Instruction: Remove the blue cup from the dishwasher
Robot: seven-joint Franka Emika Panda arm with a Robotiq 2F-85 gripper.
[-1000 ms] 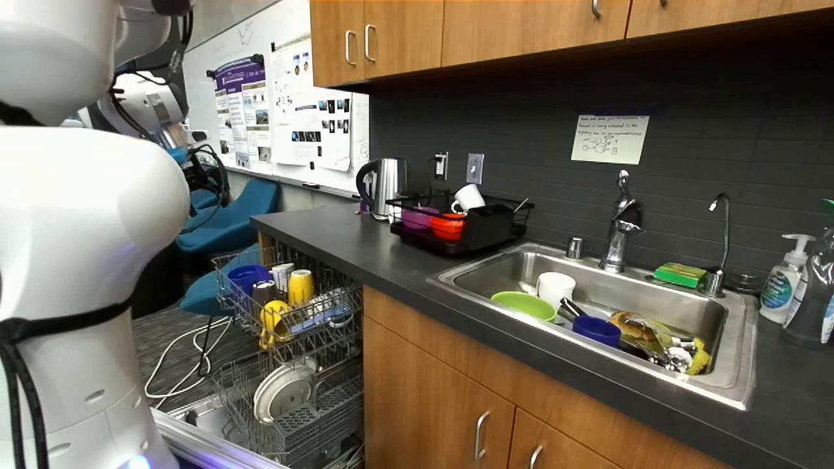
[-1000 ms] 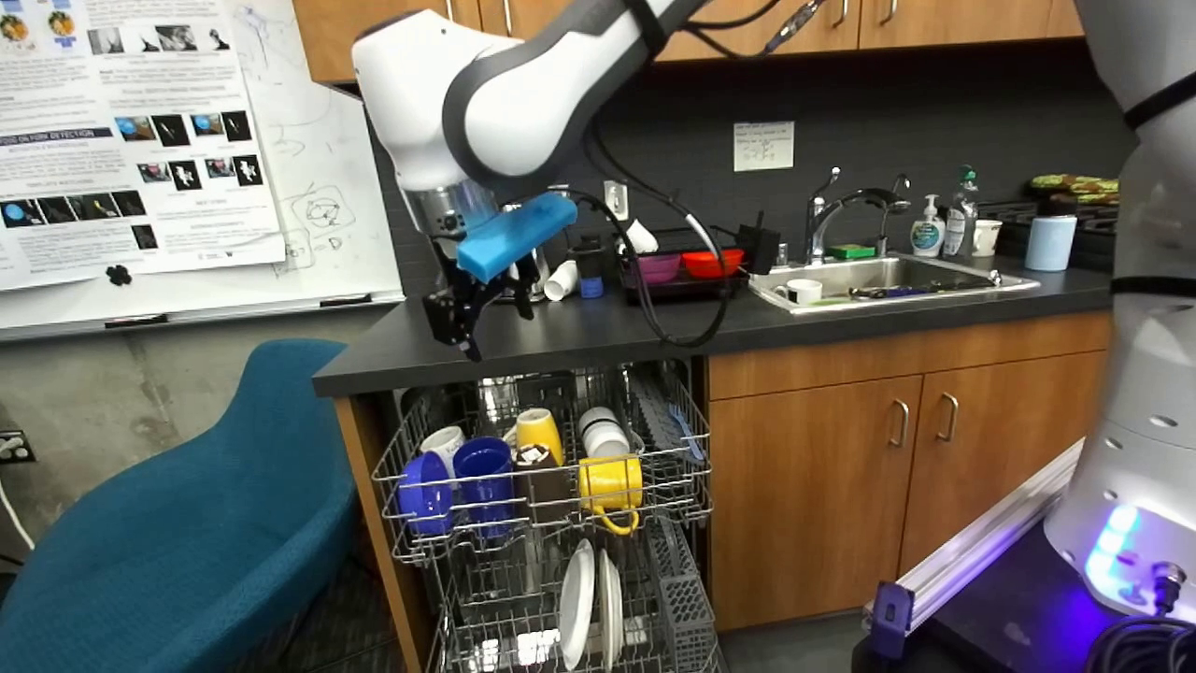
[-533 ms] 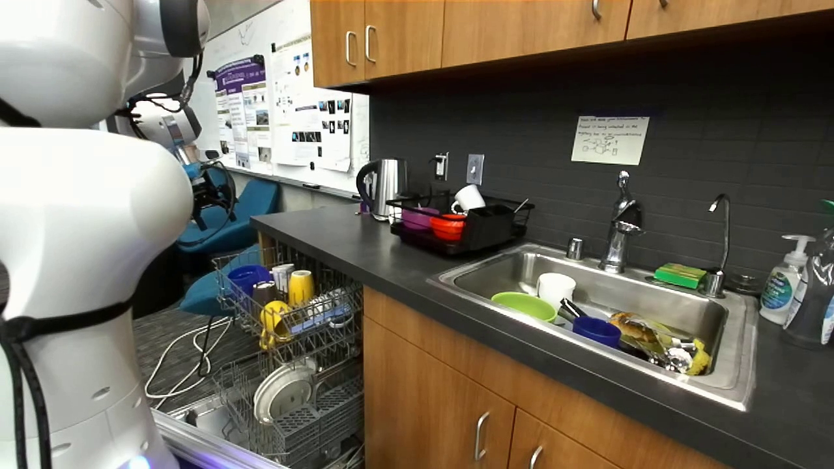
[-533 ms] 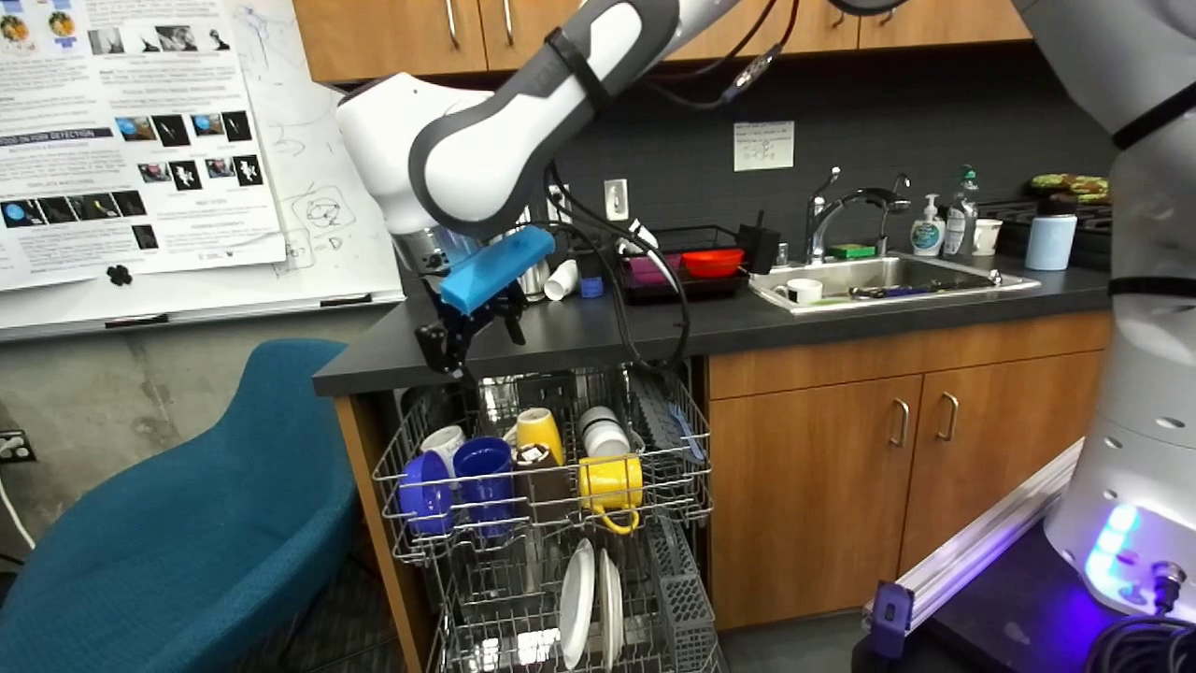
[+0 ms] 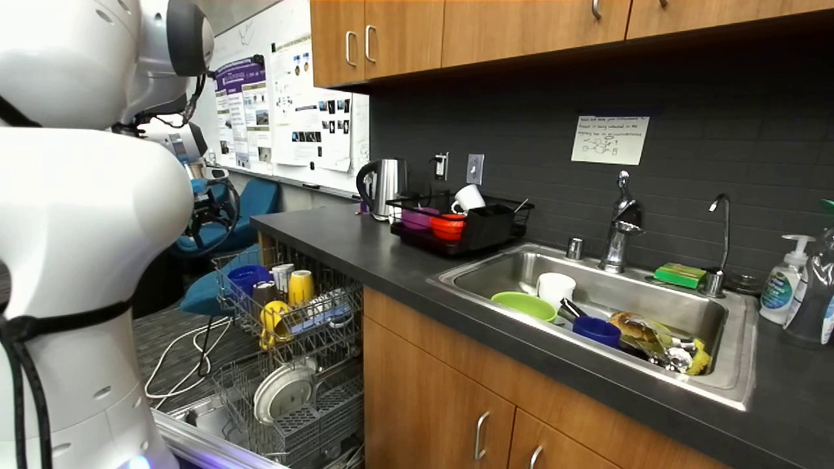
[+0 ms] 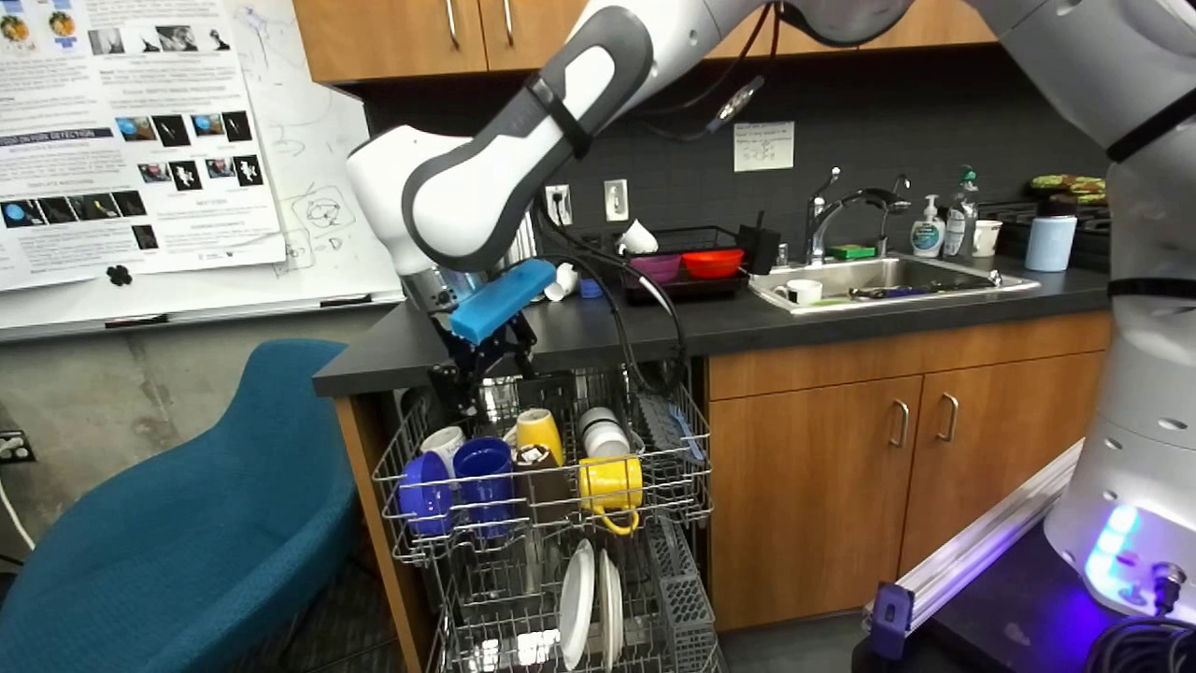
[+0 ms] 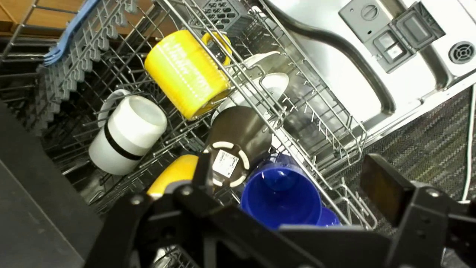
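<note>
Upright in the dishwasher's (image 7: 331, 56) pulled-out upper rack stands the blue cup (image 6: 484, 481), its mouth facing up. My gripper (image 6: 495, 385) hangs above the rack, slightly higher than the cup and apart from it. In the wrist view the cup (image 7: 280, 197) shows below the gap between the widely spread fingers (image 7: 386, 190), with its near rim partly covered by the gripper's body. Nothing is held. Behind the arm in an exterior view, the gripper (image 5: 210, 215) is partly visible.
Close beside the cup are a blue bowl (image 6: 425, 495), a brown mug (image 6: 542, 486) and a white cup (image 6: 443, 445). A yellow cup (image 6: 539, 432) and a yellow mug (image 6: 612, 481) stand nearby. The dark counter (image 6: 383, 369) overhangs the rack's back, close to the gripper.
My gripper has come down from counter height to just over the upper rack, staying open. The forearm has lowered with it. The cup and other dishes have not moved.
</note>
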